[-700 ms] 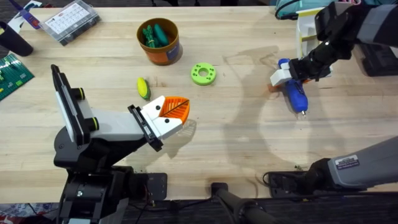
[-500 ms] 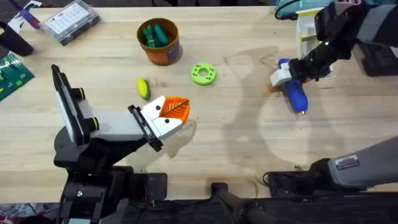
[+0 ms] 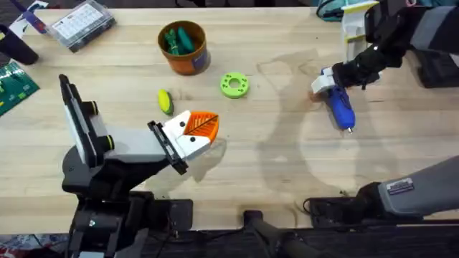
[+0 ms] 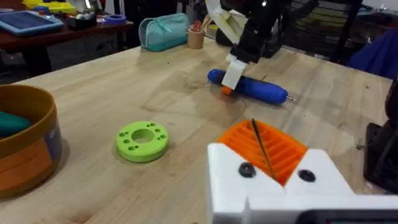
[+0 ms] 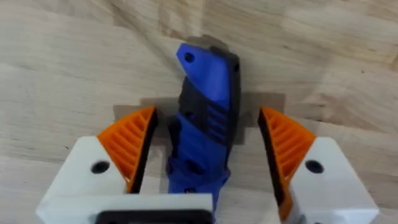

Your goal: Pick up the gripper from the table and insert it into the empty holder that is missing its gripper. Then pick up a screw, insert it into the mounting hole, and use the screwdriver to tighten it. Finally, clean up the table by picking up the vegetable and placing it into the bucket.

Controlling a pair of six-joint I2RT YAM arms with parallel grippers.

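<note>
The blue screwdriver (image 3: 341,109) lies on the table (image 3: 272,165) at the right, its bit toward the near edge. My right gripper (image 3: 325,82) hangs over its rear end, open. Its orange pads (image 5: 135,140) stand either side of the screwdriver (image 5: 208,93) without touching it. The yellow-and-green vegetable (image 3: 165,101) lies left of centre. Just behind it stands the orange-brown bucket (image 3: 184,47), holding green pieces. My left gripper (image 3: 199,130) rests shut and empty near the vegetable. The white-and-yellow piece at the far right is part of the right arm, above its gripper.
A lime-green ring (image 3: 234,84) lies between the bucket and the screwdriver. A clear parts box (image 3: 81,24) sits at the far left, and a green circuit board (image 3: 12,82) at the left edge. Bare wood stretches across the middle and near side.
The right gripper has shifted slightly toward the far edge over the screwdriver's rear end. The left arm has not moved.
</note>
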